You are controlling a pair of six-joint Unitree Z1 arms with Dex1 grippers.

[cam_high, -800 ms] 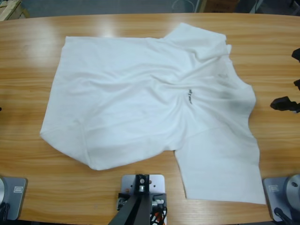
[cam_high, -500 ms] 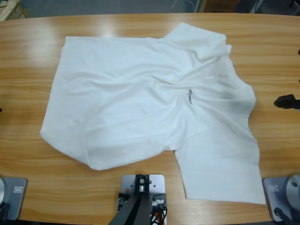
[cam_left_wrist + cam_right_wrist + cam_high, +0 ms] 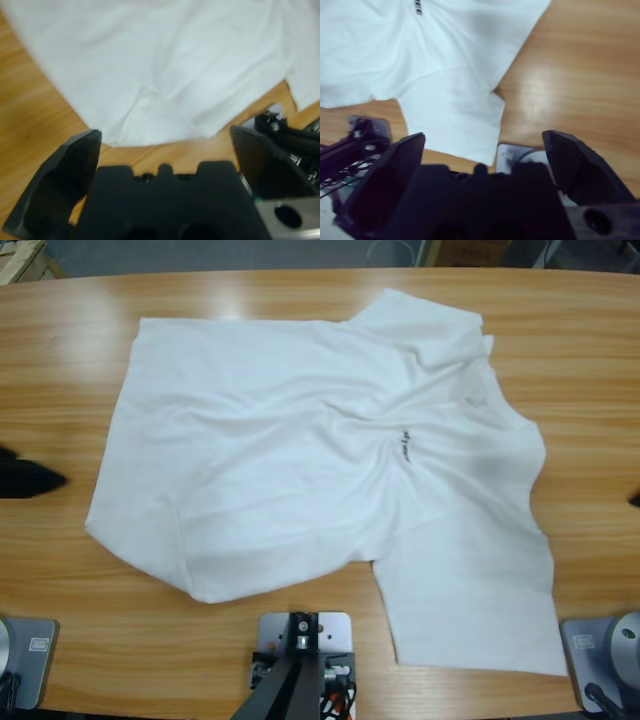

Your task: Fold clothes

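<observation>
The clothes are one white T-shirt (image 3: pixel 330 460) lying spread and wrinkled across the middle of the wooden table (image 3: pixel 70 330), with a small dark printed mark (image 3: pixel 403 447) near its centre. My left gripper (image 3: pixel 40 480) pokes in at the left edge, a short way off the shirt's left hem. In the left wrist view my left gripper (image 3: pixel 165 134) is open over bare wood, facing the T-shirt (image 3: pixel 165 65). My right gripper (image 3: pixel 635 500) shows only as a dark tip at the right edge. In the right wrist view my right gripper (image 3: pixel 484 135) is open, with the T-shirt (image 3: pixel 440 60) ahead.
Bare wood rings the shirt on all sides, widest at the left and right ends of the table. The far table edge (image 3: pixel 300 272) runs along the top of the high view, with the floor beyond it.
My right gripper has drawn back to the right edge, almost out of the high view. My left gripper has come in from the left edge. The shirt has not moved.
</observation>
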